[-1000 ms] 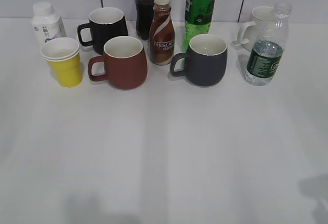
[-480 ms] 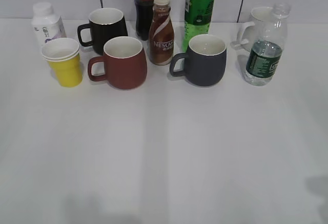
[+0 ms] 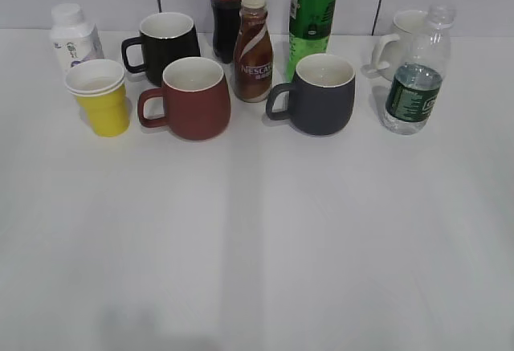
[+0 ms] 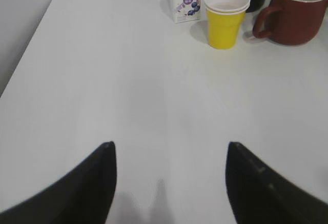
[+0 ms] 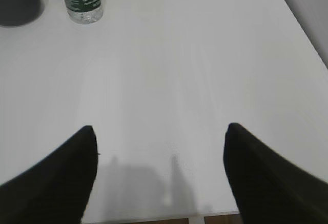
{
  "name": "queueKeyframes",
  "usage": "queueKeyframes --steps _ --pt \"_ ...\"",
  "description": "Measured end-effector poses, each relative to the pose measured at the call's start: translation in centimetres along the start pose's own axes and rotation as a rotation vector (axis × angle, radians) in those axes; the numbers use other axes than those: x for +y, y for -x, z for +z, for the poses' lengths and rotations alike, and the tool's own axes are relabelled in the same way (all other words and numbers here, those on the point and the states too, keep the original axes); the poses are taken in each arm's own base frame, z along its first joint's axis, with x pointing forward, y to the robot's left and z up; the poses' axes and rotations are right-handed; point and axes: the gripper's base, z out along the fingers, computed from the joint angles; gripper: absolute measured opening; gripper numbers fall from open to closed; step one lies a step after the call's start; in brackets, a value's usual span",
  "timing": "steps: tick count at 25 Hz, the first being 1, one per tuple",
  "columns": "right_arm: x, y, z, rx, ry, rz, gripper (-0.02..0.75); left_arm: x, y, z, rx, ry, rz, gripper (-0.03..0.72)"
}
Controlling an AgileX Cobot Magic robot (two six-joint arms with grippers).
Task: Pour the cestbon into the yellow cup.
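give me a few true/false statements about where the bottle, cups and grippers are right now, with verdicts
1. The cestbon bottle stands upright at the table's right end. True.
2. The yellow cup lies on its side. False: it stands upright, left of the red-brown mug.
3. The right gripper holds the bottle. False: its fingers are spread, holding nothing, away from it.
4. The left gripper is open over bare table. True.
5. The bottle has a cap on. False: its neck is open.

yellow cup [image 4: 224, 21] far beyond spread gripper [image 4: 169, 183].
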Motion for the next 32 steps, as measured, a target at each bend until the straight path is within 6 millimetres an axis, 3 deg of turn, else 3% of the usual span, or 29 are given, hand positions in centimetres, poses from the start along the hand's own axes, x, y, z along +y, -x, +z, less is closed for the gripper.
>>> queueKeyframes --steps 32 --pt "-0.05 0.00 0.00 -0.003 0.072 -0.033 0.573 0.00 0.00 0.00 0.000 0.000 0.001 0.442"
